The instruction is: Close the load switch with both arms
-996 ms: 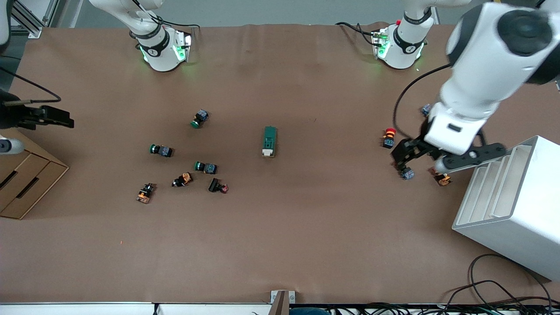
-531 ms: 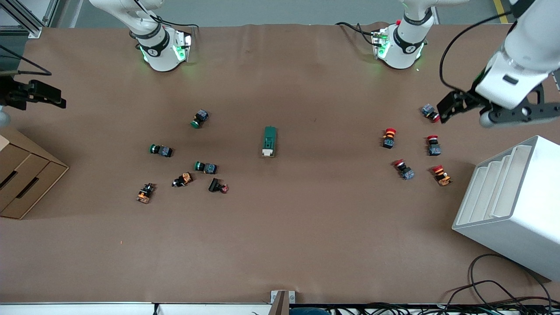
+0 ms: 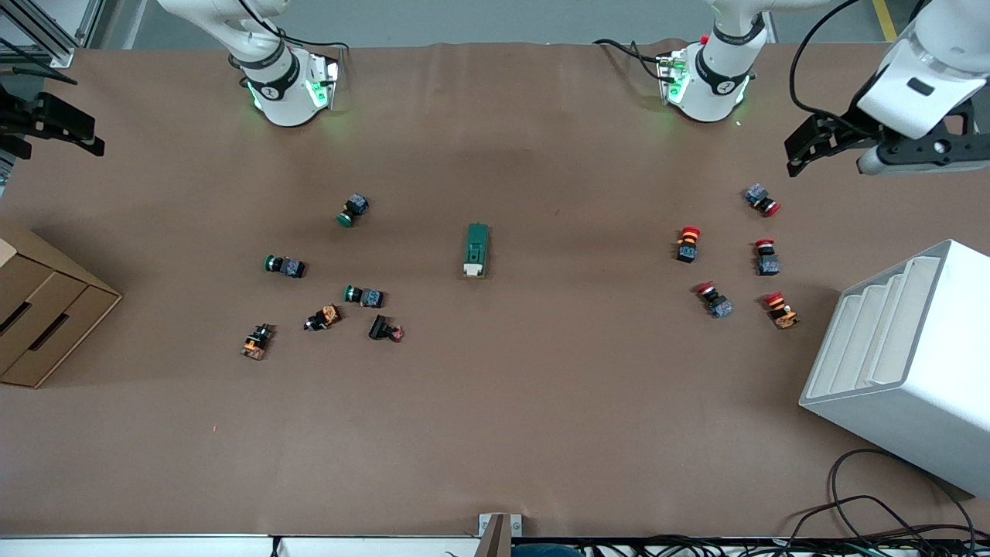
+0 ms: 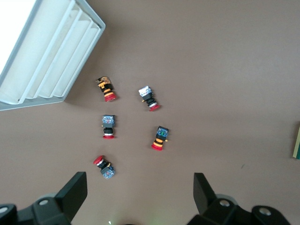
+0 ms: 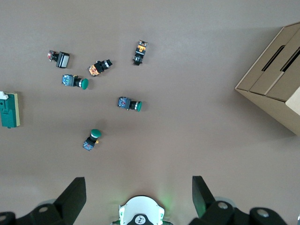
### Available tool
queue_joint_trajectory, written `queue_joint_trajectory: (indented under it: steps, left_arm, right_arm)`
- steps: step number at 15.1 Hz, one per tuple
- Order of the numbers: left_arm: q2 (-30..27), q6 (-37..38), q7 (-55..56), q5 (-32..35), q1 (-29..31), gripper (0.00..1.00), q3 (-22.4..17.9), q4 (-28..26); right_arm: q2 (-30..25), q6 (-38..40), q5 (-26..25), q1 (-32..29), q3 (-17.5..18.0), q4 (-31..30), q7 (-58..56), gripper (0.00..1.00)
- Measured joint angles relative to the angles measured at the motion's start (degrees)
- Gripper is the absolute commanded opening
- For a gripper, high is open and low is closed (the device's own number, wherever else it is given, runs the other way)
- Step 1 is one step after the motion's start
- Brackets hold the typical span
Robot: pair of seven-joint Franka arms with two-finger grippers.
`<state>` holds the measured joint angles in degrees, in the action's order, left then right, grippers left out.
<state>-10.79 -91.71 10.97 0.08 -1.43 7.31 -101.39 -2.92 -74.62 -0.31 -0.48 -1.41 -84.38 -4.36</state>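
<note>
The load switch (image 3: 476, 249), a dark-green block with a white end piece, lies alone at the table's middle. It shows in the right wrist view (image 5: 9, 110), and as a sliver at the edge of the left wrist view (image 4: 297, 140). My left gripper (image 3: 800, 151) is open and empty, raised over the left arm's end of the table, above the red push buttons; its jaws stand wide in the left wrist view (image 4: 140, 197). My right gripper (image 3: 91, 137) is open and empty, raised over the right arm's end of the table, with its jaws wide (image 5: 137, 187).
Several red push buttons (image 3: 688, 244) (image 4: 159, 138) lie toward the left arm's end, beside a white slotted rack (image 3: 905, 363) (image 4: 47, 51). Several green, orange and black push buttons (image 3: 285, 265) (image 5: 129, 104) lie toward the right arm's end, near a cardboard drawer box (image 3: 39, 309) (image 5: 276, 89).
My left gripper rose a little higher above the red buttons and drew back toward the left arm's base. My right gripper also drew back toward the bases. The load switch has not moved.
</note>
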Motion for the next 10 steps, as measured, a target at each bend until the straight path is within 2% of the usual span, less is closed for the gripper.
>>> queue_joint_trajectory:
  steps: [4,10]
  left_arm:
    - [-0.53,0.04,-0.99,-1.64,0.22,1.00,-1.65,-0.28]
    - [0.28,-0.02,-1.28,-1.71,0.52,1.00,-1.70,1.23]
  right_arm:
    - [-2.06,-3.72,0.00,0.10,0.17,-4.25,-0.02,1.00]
    - [-2.99,-4.23,0.03,0.10,0.08,-5.17,-0.02,1.00]
